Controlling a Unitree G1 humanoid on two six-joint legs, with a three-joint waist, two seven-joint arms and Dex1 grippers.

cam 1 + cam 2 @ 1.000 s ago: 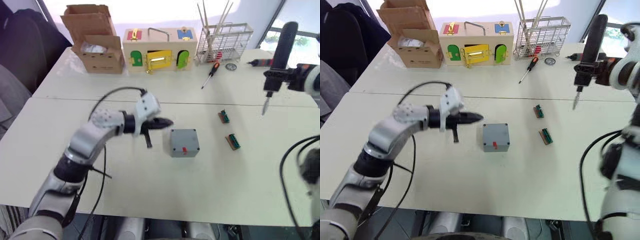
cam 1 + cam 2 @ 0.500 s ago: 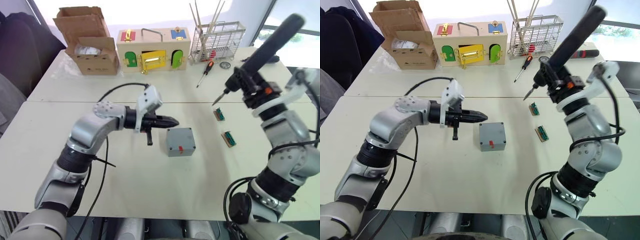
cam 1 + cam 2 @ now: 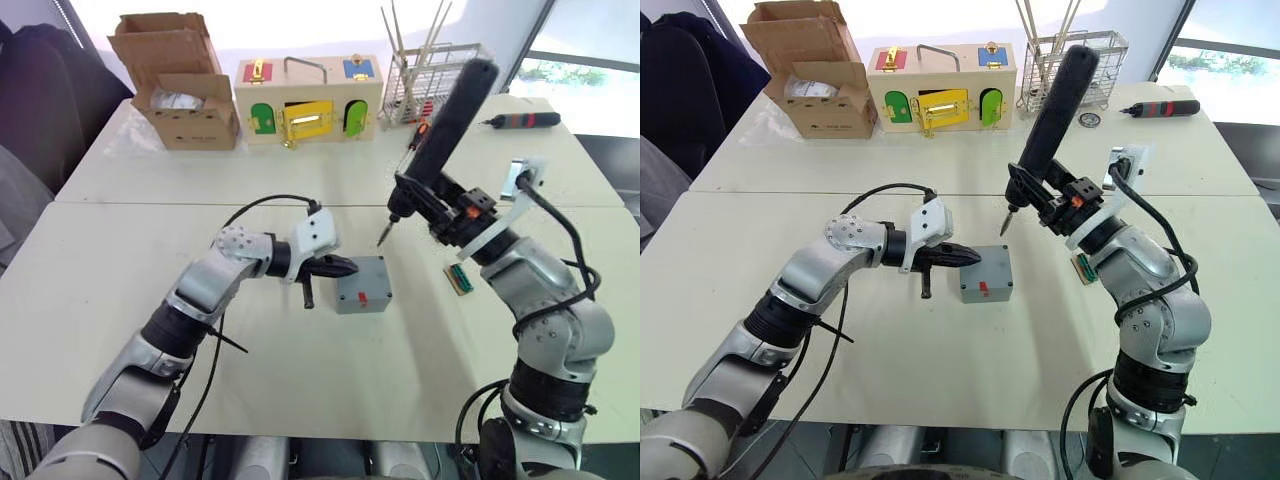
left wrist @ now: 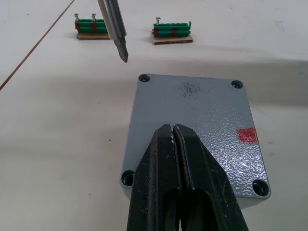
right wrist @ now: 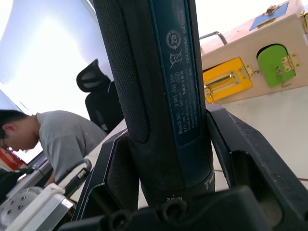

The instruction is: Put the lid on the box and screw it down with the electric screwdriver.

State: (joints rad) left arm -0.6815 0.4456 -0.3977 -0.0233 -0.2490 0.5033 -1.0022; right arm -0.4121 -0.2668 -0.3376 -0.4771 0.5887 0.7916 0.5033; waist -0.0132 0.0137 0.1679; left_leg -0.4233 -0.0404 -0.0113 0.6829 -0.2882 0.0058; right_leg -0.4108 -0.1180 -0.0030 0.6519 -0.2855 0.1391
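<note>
While my right gripper [image 3: 1065, 205] is clamping the screwdriver [image 3: 1045, 120], bit hovering off the lid's [image 4: 202, 125] one-o'clock corner, my left fingers [image 4: 180, 187], closed and empty, are at its nine-o'clock edge, so I am risking missing the hole and skidding.

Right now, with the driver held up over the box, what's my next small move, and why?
Probably lower the electric screwdriver so its bit meets the far corner screw hole. The lid already sits on the box, the shut left gripper rests at its left edge, and the bit hangs just short of that corner.

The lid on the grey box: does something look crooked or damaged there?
The lid sits square on the box, not askew. One small scuffed patch marks its top near the right edge; a red patch stands out too.
</note>
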